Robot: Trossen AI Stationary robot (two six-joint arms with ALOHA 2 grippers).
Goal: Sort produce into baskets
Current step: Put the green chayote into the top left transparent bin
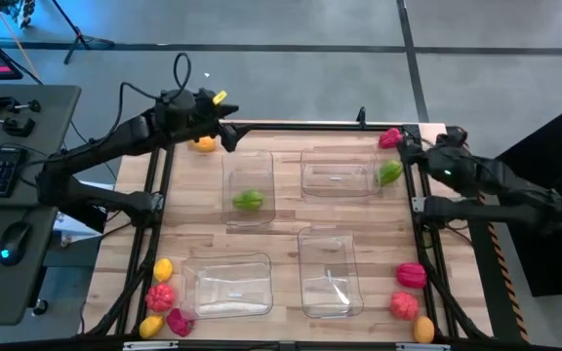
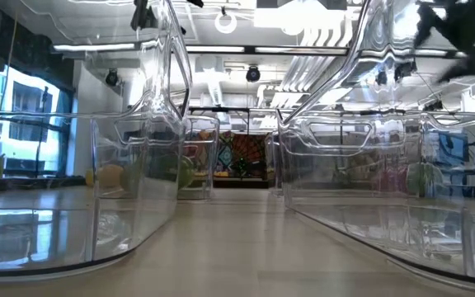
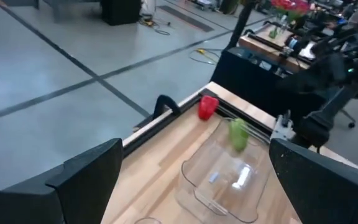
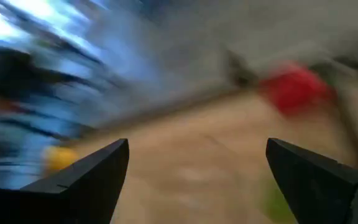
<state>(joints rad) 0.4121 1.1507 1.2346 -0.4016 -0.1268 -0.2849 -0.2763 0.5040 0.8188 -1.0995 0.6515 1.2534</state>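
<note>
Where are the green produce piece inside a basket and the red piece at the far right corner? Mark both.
green produce piece (image 1: 249, 200), high view, middle of its body.
red piece (image 1: 389, 138), high view, centre of its top.

Bright, even overhead light; glare on clear baskets (image 2: 138, 165); right wrist view motion-blurred.

Wooden table (image 1: 286, 219) with four clear baskets (image 1: 226, 284) and scattered toy produce (image 1: 410, 275)
</note>
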